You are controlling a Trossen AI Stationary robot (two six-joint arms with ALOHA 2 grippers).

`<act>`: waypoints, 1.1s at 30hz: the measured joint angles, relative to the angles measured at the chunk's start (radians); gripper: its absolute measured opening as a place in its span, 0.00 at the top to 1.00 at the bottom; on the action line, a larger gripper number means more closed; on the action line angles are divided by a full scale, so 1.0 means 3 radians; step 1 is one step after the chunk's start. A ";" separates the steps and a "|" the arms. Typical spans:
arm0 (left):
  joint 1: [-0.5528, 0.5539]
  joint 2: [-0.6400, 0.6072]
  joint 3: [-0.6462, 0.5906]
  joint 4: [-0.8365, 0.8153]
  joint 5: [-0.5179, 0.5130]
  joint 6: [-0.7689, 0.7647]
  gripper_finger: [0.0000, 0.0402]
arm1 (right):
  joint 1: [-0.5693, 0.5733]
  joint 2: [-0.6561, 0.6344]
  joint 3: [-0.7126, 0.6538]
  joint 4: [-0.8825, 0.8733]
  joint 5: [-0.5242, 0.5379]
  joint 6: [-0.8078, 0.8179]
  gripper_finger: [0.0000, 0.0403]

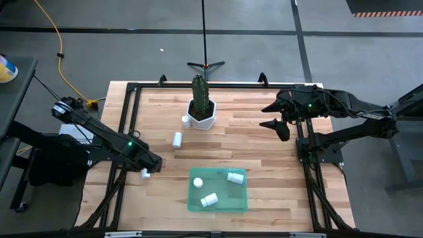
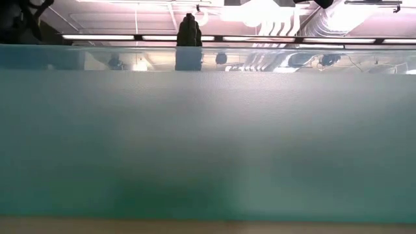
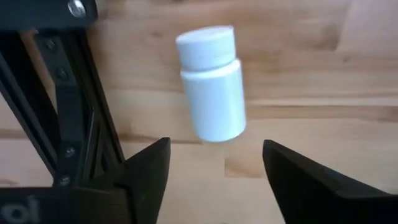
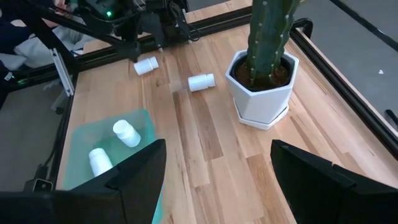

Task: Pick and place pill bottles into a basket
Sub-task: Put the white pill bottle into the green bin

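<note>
The left gripper (image 1: 151, 170) is low at the left edge of the tabletop (image 1: 264, 158), and its jaws are spread apart with one pill bottle (image 3: 211, 84) lying just ahead of them, not yet between them. In the high view this same bottle (image 1: 144, 174) lies beside the black frame rail. I judge that the step in hand is the approach to this bottle; the next move calls for an advance until the bottle sits between the jaws, then a closing. Three bottles already lie in the green basket (image 1: 195, 203), and two more lie near the cactus pot (image 1: 201, 114). The right gripper (image 1: 280, 125) waits at the right side, its jaws released and empty.
</note>
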 joint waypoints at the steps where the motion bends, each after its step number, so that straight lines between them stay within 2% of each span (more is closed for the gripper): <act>1: 0.0006 0.0000 -0.0035 0.0058 0.0048 -0.0008 0.26 | 0.0000 0.0000 -0.0001 0.0000 0.0001 -0.0015 0.31; 11: 0.0006 0.0000 -0.0185 0.0180 -0.0012 -0.0119 0.12 | -0.0001 0.0000 -0.0001 -0.0001 0.0000 -0.0132 0.31; 25: 0.0006 0.0000 -0.0238 0.0233 -0.0181 -0.0322 0.12 | -0.0001 0.0000 -0.0001 -0.0002 -0.0007 -0.0146 0.31; 33: 0.0006 0.0097 -0.0238 0.0202 -0.0163 -0.0321 0.11 | -0.0001 0.0001 0.0000 -0.0002 -0.0010 -0.0143 0.31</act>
